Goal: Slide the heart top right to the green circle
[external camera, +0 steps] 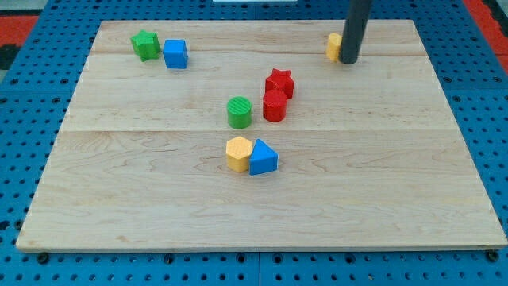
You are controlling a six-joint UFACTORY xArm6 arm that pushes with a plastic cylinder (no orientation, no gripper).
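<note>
A yellow block [333,46], partly hidden so its shape cannot be made out, sits near the view's top right of the wooden board [159,199]. My tip [348,60] rests right against its right side, and the rod covers part of it. The green circle [239,112] stands near the board's middle, well down and to the left of my tip. A red cylinder [275,105] sits just right of the green circle, and a red star [279,82] touches it from above.
A yellow hexagon [238,153] and a blue triangular block [263,158] touch each other below the green circle. A green star [145,44] and a blue cube [175,53] sit together at the top left. Blue pegboard surrounds the board.
</note>
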